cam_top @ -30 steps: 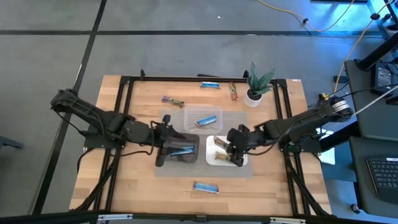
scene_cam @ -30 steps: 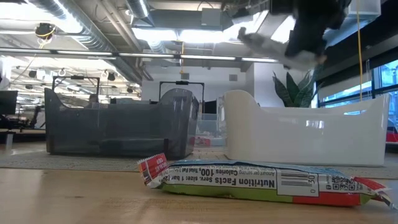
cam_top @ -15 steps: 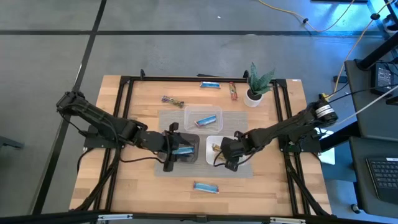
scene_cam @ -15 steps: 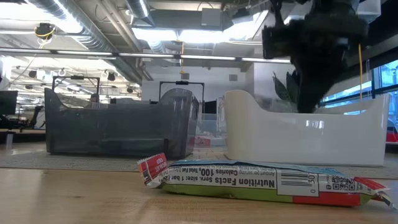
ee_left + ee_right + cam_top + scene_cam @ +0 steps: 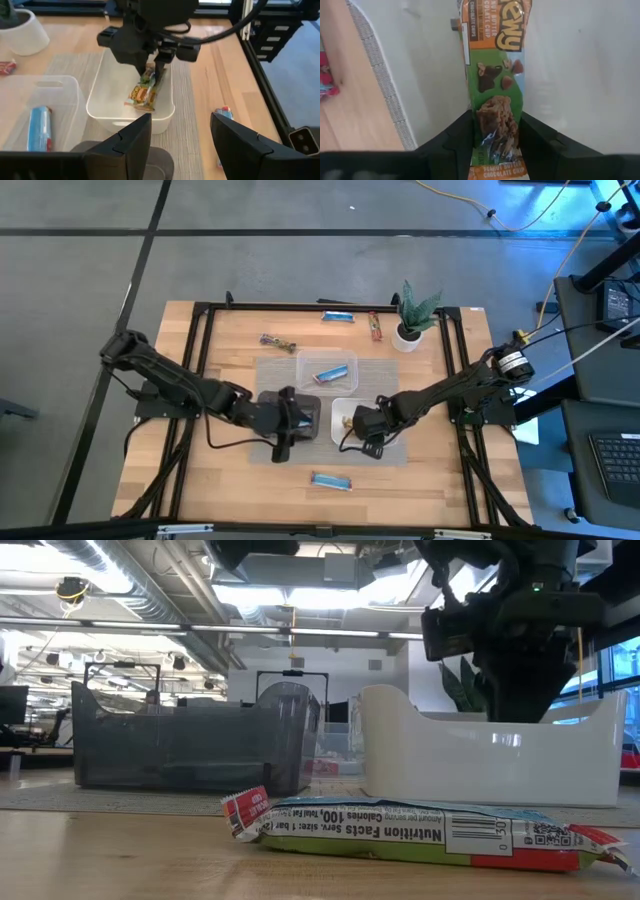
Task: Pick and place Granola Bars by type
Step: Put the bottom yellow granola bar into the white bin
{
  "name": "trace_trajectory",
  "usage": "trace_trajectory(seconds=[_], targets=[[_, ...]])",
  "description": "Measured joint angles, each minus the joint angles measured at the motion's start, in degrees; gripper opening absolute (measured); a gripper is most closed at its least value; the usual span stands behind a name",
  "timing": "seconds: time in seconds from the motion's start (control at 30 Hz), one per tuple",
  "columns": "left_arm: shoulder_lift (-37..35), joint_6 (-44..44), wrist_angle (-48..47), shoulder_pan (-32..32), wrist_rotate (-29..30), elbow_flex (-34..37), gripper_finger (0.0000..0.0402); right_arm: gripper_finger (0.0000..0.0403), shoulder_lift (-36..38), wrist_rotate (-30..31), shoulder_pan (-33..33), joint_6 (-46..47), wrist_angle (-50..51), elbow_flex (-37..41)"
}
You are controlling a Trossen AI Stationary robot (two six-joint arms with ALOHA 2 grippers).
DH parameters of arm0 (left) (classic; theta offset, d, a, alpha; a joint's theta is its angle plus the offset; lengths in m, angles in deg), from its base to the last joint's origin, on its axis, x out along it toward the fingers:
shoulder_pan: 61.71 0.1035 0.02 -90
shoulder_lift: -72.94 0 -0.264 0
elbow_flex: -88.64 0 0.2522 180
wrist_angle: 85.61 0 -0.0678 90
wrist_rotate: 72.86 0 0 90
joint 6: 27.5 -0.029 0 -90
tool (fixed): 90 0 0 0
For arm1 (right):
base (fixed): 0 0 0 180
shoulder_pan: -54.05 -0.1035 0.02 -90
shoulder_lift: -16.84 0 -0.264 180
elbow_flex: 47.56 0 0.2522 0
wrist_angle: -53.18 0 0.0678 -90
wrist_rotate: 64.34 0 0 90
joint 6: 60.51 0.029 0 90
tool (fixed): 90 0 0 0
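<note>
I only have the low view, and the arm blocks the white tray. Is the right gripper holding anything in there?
Observer: Yes. The right gripper has its jaws shut on a green and orange bar, low inside the white tray.
Operator: And the left gripper?
Observer: The left gripper is at the black tray, with its jaws open and nothing between them.
Operator: Is anything in the clear tray behind?
Observer: One blue bar lies in the clear tray.
</note>
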Motion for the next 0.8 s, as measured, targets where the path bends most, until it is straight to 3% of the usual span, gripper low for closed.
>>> trace_trajectory(seconds=[0.27, 0.67, 0.8], targets=[[0.8, 1.4, 0.0, 0.0, -0.4, 0.0, 0.0198, 0.0145, 0.0, -3.4, 0.0, -0.2, -0.4, 0.0], [0.8, 4.5, 1.7, 0.0, -0.3, 0.0, 0.0198, 0.0145, 0.0, -3.4, 0.0, 0.4, -0.2, 0.0], [0.8, 4.5, 3.1, 0.0, -0.3, 0.0, 0.0198, 0.0164, 0.0, -3.3, 0.0, 1.2, -0.5, 0.0]])
